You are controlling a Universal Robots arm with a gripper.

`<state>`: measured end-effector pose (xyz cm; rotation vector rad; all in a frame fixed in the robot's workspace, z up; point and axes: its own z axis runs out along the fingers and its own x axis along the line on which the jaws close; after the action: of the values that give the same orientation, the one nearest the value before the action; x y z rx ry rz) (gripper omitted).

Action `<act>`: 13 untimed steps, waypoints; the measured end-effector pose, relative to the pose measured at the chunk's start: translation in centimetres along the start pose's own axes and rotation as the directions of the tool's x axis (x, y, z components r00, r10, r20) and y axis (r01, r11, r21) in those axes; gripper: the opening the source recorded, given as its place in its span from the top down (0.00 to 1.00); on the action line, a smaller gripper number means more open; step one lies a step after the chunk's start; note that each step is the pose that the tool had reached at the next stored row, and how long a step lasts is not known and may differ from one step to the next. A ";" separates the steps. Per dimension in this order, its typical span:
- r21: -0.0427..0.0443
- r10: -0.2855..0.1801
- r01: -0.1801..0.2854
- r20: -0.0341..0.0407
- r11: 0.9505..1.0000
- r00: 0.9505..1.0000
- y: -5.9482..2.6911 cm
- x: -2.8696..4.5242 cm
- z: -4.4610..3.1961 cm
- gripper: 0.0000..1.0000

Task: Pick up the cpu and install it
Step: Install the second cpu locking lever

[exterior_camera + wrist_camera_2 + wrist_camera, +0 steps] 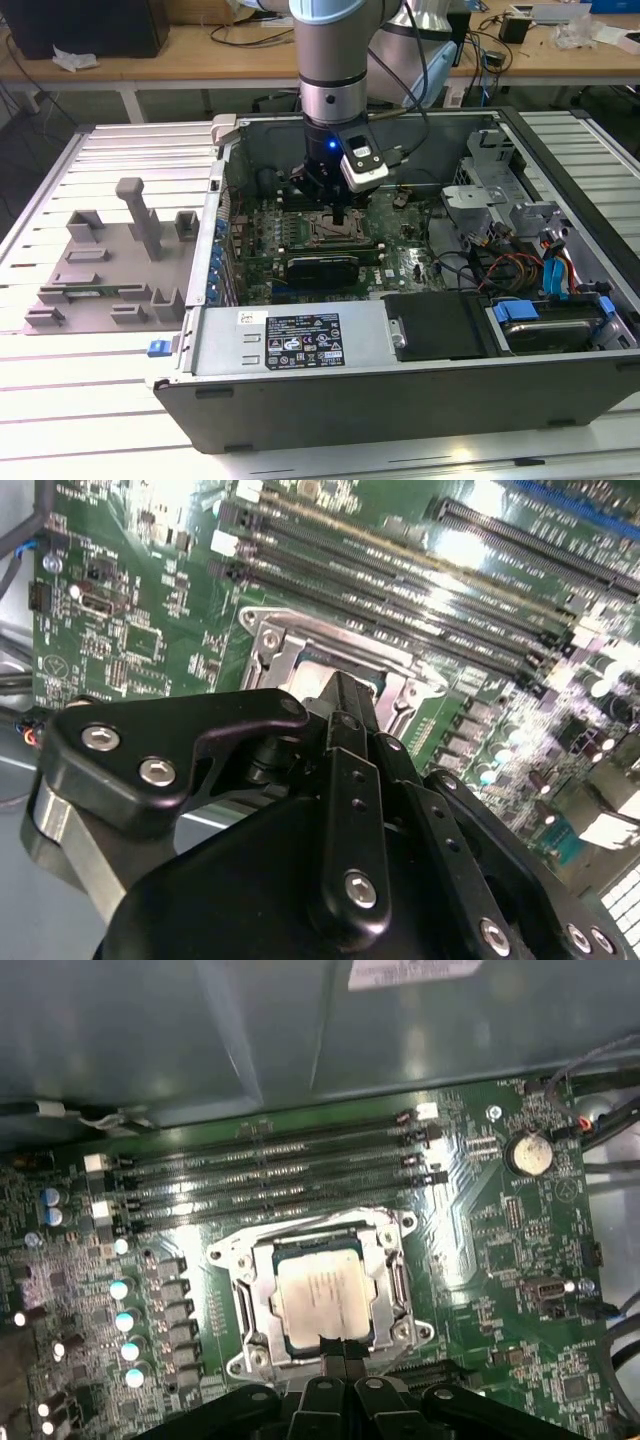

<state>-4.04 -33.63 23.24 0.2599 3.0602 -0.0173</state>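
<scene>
cpu [325, 1298] seated flat inside socket [322, 1295], silvery top plate facing up, metal frame around all four sides. In second wrist view, only a pale sliver of cpu [335, 667] visible inside socket [300, 645] past the finger stack.

gripper [340, 1345] directly over the socket edge, fingertips pressed together, no gap visible between them in first wrist view. Nothing clamped between them; tips at or just above the cpu rim, contact not certain. In second wrist view gripper [345, 695] looks drawn together into a single narrow black stack, tip over the socket frame. In exterior view gripper [340, 215] pointing straight down into open computer case [420, 390], right above socket [330, 232].

Around the socket: motherboard [520, 1260], green. Row of four memory slots [270, 1165] just beside socket, running parallel to one side. Coin battery [528, 1153] near board corner, well apart from socket. Line of capacitors [125, 1320] on the other side.

Outside the case, on the exterior view's left: grey tray [110, 270] on slatted table [60, 400], well apart from the gripper.
</scene>
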 end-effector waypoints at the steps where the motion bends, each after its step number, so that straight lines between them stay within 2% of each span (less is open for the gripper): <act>1: 0.000 0.000 0.000 0.000 1.000 1.000 -0.10 -0.02 0.00 0.89; 9: 0.000 0.000 0.000 0.000 1.000 1.000 -0.19 -0.05 -0.20 0.89; 13: 0.000 0.000 0.000 0.000 1.000 1.000 -0.56 -0.11 -0.20 0.89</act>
<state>-4.04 -34.20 23.45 0.2597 3.0603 -0.0176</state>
